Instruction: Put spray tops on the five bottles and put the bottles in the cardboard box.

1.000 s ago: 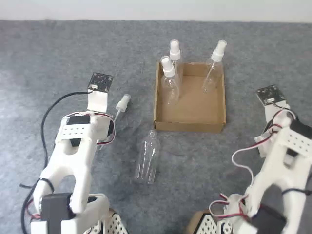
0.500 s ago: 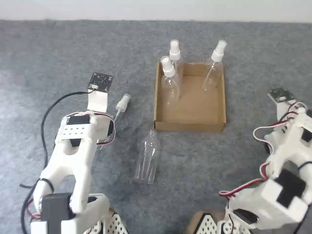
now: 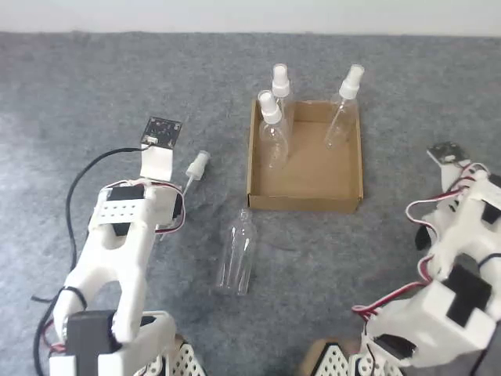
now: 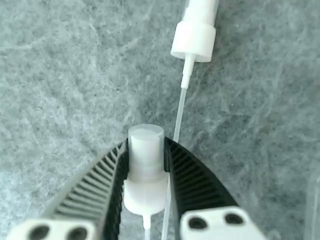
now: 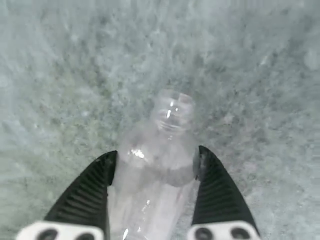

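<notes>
The cardboard box (image 3: 305, 202) sits mid-table on the grey carpet (image 3: 94, 78), with open carpet to its left and between its right wall and the right arm. 3 capped bottles stand inside: the left-wall bottle (image 3: 272, 137), the back-left bottle (image 3: 282, 90) and the back-right bottle (image 3: 343, 106).

The lying bottle (image 3: 236, 252) has no top. Its long axis runs nearly straight front to back, and its neck ends just short of the box's front wall.

The left gripper (image 4: 145, 145) is clamped on a spray top (image 4: 146, 170), nozzle end pointing away from the wrist. The loose spray top (image 3: 198, 164) lies just beyond it, its tube trailing back beside one finger.

The right gripper (image 5: 156, 152) grips an uncapped clear bottle (image 5: 160, 140) by the body, its open neck pointing away from the wrist.
</notes>
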`<state>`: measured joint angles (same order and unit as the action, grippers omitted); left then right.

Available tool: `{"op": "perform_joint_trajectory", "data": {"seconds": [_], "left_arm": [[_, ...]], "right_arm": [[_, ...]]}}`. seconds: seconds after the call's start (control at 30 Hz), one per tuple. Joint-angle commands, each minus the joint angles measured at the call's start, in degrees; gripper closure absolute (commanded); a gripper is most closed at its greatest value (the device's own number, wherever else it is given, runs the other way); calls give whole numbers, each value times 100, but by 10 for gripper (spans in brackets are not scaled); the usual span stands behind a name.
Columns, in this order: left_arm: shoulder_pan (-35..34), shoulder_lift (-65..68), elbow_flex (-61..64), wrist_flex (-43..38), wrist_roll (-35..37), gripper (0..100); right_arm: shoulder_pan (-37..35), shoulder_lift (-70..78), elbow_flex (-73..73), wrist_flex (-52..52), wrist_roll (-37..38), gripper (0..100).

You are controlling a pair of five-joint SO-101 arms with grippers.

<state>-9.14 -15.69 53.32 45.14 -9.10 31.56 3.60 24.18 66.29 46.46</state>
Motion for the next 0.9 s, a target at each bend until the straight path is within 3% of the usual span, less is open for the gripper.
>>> {"op": "perform_joint_trajectory", "data": {"seconds": [0.0,0.1,0.27,0.43,0.53,0.87], "left_arm": [[-9,-431,-251,-35,114,988],[-9,-756,-655,396,369,988],[0,-1776,-1569,1178,668,988],[0,-3007,-2457,1600,1231,988],[0,-3587,-2730,1591,1723,988],[18,-5046,-2114,1125,3253,988]], "right_arm": [[-567,-1279,-308,145,-730,994],[-1473,-2440,-264,462,-1345,993],[-3732,-4119,53,400,-2268,993],[-5895,-4391,457,-31,-2804,993],[-6607,-4163,791,-479,-2954,993],[-7653,-4303,1899,-2070,-2971,992]]}}
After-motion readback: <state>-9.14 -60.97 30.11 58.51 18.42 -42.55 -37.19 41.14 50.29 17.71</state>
